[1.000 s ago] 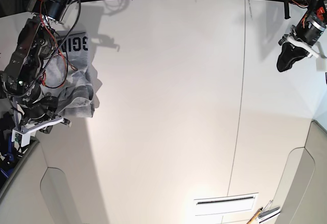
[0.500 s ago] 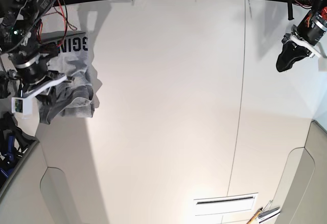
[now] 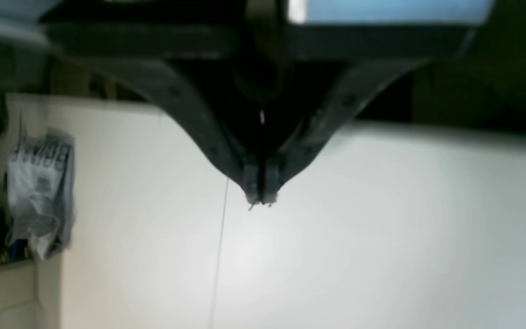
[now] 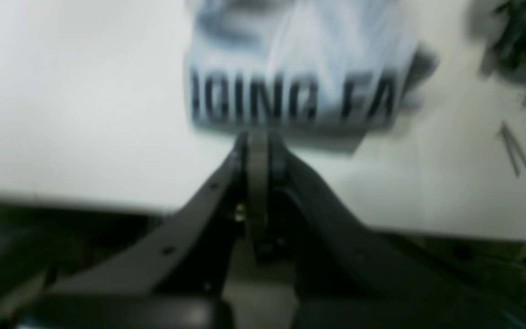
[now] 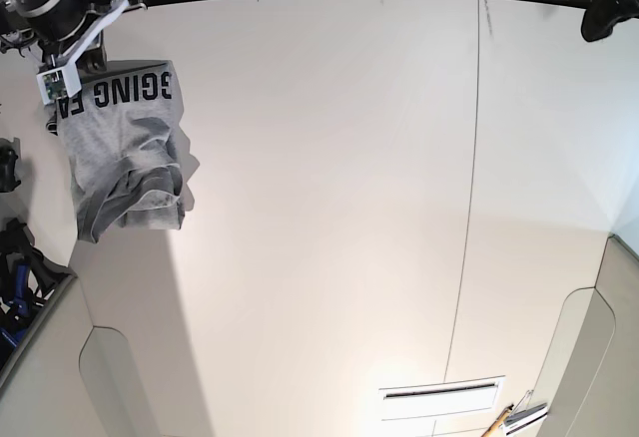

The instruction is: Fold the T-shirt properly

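Note:
The light grey T-shirt point(image 5: 125, 153) lies bunched in a rough folded bundle at the table's far left, black lettering face up along its far edge. It also shows in the right wrist view as the T-shirt point(image 4: 299, 68) and small in the left wrist view as the T-shirt point(image 3: 39, 192). My right gripper point(image 4: 257, 141) is shut and empty, just off the lettered edge; in the base view the right gripper point(image 5: 72, 38) hangs over the far-left corner. My left gripper point(image 3: 260, 198) is shut on nothing, far away at the far-right corner as the left gripper point(image 5: 607, 18).
The white table point(image 5: 329, 208) has a thin seam point(image 5: 467, 208) running front to back right of centre. A slotted white plate point(image 5: 439, 393) and a small tool point(image 5: 509, 419) lie near the front. Cables and dark gear point(image 5: 20, 267) crowd the left edge.
The right arm rose off the T-shirt and drew back to the far-left corner, leaving the bundle uncovered. The left arm pulled away toward the far-right corner.

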{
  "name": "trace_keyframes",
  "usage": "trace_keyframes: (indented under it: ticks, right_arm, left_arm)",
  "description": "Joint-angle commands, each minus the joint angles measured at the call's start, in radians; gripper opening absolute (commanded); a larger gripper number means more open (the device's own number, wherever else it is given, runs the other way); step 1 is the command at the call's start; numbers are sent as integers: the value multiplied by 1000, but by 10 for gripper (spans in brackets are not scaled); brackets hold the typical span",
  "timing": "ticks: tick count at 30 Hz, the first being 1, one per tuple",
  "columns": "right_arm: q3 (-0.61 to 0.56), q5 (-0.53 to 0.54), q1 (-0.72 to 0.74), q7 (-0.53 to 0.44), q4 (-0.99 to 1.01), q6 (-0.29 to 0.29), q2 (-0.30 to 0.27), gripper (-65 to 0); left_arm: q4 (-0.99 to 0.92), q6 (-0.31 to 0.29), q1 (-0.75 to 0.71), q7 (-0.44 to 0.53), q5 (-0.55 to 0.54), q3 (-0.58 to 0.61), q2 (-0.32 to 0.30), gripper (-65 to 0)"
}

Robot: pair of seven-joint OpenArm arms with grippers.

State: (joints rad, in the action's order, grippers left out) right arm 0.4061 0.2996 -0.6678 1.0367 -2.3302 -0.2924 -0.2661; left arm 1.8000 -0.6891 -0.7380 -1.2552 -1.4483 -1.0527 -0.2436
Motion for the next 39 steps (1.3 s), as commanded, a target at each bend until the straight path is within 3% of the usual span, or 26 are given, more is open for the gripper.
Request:
trace_keyframes:
  ticks: [1,9,12,15,17,21,24,28,31,34,36,39]
  right_arm:
    - [4,30,-29,2,-23,-18,-20,-650]
    - [4,132,-234,93,-21,-53,-45,-650]
    - [4,155,-299,110,-4,-76,-54,-650]
    - [4,198,-346,128,47,-127,-83,-650]
    - [4,251,-358,140,103,-161,-96,-650]
    - [-16,332,-357,178,255,-233,-105,-650]
    - [-69,337,-344,178,384,-240,-111,-650]
    - [-208,335,-270,171,585,-240,-172,-650]
    - [-314,293,-179,72,757,-239,-187,-650]
    - [-422,208,-66,-106,935,-239,-184,-650]
    - [-497,167,14,-216,1060,-234,-179,-650]
    - [-603,153,135,-282,1242,-199,-161,-650]
  left_arm:
    - [14,-9,-36,15,-31,-6,-15,-650]
    - [14,-9,-212,-29,-29,17,-69,-650]
    - [14,-9,-284,-28,-19,91,-108,-650]
    - [8,-9,-338,-15,71,216,-140,-650]
    - [-16,-9,-357,49,163,316,-160,-650]
    - [-134,-9,-361,274,373,533,-212,-650]
    - [-258,-9,-341,473,497,695,-248,-650]
    - [-416,-9,-254,645,667,896,-258,-650]
    - [-532,-9,-169,777,777,1042,-257,-650]
    - [-643,-9,-63,935,853,1163,-238,-650]
    - [-708,-9,17,971,900,1214,-208,-650]
    - [-793,-9,128,971,961,1252,-140,-650]
